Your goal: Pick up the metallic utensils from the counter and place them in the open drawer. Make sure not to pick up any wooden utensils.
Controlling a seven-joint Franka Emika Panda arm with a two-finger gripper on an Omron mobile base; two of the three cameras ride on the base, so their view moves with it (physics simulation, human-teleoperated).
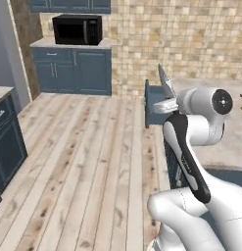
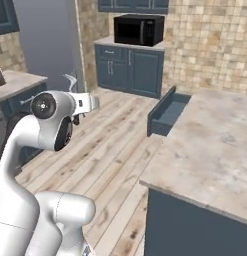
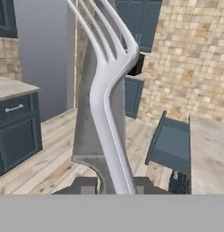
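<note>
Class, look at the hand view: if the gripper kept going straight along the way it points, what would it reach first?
Probably the grey wall beyond the fork that the gripper holds; depth is unclear.

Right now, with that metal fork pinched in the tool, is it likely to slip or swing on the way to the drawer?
The fork looks stiff, smooth metal, so it probably won't flex but could slide. The tool seems to grip only its thin handle end, with the tines far out, so it may pivot if jolted. A flat grey blade appears pinched alongside it; two smooth pieces together might shift before reaching the open drawer.
</note>
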